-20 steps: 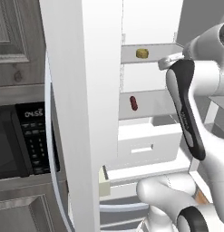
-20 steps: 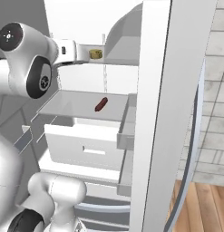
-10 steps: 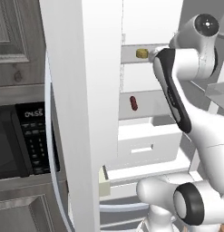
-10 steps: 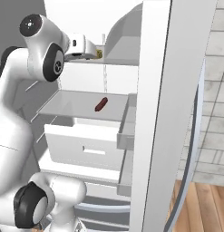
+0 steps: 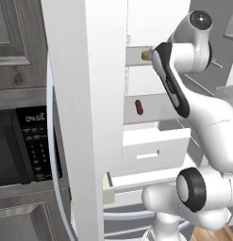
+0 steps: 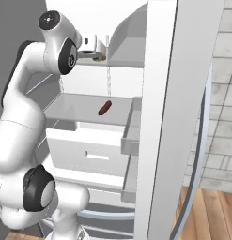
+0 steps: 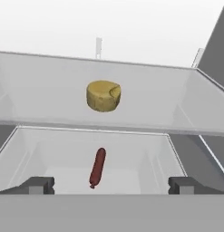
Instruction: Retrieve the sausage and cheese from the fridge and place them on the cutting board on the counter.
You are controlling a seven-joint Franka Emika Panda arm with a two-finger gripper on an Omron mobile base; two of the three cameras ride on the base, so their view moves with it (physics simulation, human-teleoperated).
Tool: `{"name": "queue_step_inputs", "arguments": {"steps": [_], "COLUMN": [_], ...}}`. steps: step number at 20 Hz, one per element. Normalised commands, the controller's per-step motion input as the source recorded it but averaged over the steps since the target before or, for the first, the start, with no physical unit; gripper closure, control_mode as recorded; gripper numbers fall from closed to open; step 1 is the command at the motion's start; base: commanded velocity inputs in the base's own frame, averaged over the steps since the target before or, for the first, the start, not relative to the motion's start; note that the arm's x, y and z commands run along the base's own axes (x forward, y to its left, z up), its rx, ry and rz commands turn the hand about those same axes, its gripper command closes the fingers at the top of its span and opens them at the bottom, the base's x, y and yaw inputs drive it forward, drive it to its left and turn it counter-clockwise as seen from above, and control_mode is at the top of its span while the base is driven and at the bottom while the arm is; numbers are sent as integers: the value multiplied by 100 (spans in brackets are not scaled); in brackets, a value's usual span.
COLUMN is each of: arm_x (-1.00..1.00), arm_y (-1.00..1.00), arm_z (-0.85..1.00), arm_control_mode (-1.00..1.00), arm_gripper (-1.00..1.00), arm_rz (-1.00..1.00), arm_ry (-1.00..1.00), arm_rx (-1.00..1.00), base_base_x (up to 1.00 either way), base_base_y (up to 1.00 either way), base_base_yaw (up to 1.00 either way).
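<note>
Here the pale yellow, roughly round cheese chunk (image 7: 104,95) sits on the upper translucent shelf (image 7: 145,108) of the open silver-grey fridge (image 6: 169,117), well back from the shelf's front edge. The small dark red-brown sausage (image 7: 97,167) lies alone on the shelf below, above a white drawer (image 6: 87,152). The white arm's two-finger gripper (image 7: 111,185) hovers in front of the upper shelf, level with the cheese, jaws spread wide and empty, nothing between them.

The step in hand appears to be the approach to the cheese. To do it well, advance straight along the shelf and keep the fingertips above the shelf surface. Centre the chunk between the jaws before closing. The chunk is irregular, so grip across its widest sides. Keep clear of the open fridge door (image 5: 85,117).
</note>
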Motion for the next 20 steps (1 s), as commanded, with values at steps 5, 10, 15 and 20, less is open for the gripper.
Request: {"name": "queue_step_inputs", "arguments": {"steps": [5,10,15,20], "arm_x": [39,34,45,46], "arm_y": [0,0,0,0], "arm_z": [-27,-13,0,0], "arm_control_mode": [-100,-100,-100,-100], "arm_gripper": [-100,-100,-100,-100], "arm_rz": [0,0,0,0], "arm_ry": [0,0,0,2], "arm_rx": [1,1,2,1], "base_base_x": [0,0,0,0], "base_base_y": [0,0,0,0], "base_base_yaw": [0,0,0,0]}}
